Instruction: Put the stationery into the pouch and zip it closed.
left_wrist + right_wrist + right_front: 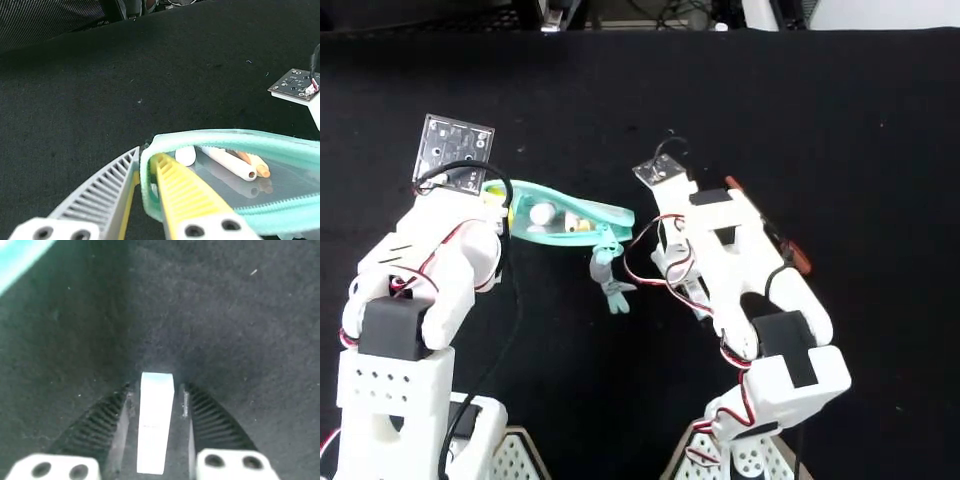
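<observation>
The left gripper (147,156) is clamped on the end wall of the teal pouch (260,137), with one finger inside and one outside. This grip is judged to hold the mouth open and steady. Two pens (227,162) are seen lying inside. The right gripper (155,387) is partly open around a small white block (154,430), probably an eraser, near the pouch. Farther out, an orange-brown pen (800,258) is seen on the black table (840,120), partly hidden by the right arm.
</observation>
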### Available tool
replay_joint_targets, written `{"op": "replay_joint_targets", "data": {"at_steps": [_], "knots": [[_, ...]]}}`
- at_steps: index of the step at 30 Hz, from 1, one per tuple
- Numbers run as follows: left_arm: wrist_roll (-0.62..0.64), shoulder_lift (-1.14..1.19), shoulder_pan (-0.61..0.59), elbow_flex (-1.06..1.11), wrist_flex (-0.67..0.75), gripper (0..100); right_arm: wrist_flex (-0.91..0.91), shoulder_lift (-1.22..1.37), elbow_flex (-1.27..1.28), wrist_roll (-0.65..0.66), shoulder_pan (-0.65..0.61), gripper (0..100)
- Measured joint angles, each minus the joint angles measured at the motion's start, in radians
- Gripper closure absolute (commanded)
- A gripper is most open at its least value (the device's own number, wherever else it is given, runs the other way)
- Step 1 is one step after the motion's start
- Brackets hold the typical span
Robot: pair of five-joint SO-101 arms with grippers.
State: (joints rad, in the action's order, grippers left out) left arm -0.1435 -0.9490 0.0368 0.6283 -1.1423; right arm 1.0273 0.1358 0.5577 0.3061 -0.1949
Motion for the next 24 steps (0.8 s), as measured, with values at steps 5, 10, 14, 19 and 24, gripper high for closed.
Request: {"op": "replay_joint_targets", "data": {"at_steps": [5,10,14,19,24], "knots": [[0.000,0.000,0.000,0.000,0.000,96,0.000,0.000,0.000,0.000,-0.002,85.2],[0.000,0.000,0.000,0.000,0.000,96,-0.002,0.000,0.000,0.000,-0.009,99.1],[0.000,0.000,0.000,0.000,0.000,96,-0.021,0.000,-0.003,0.000,-0.008,98.5],[0.000,0.000,0.000,0.000,0.000,96,-0.032,-0.044,0.011,0.000,-0.005,98.6],[0.000,0.000,0.000,0.000,0.000,96,-0.055,-0.318,0.146,0.000,-0.005,98.6]]}}
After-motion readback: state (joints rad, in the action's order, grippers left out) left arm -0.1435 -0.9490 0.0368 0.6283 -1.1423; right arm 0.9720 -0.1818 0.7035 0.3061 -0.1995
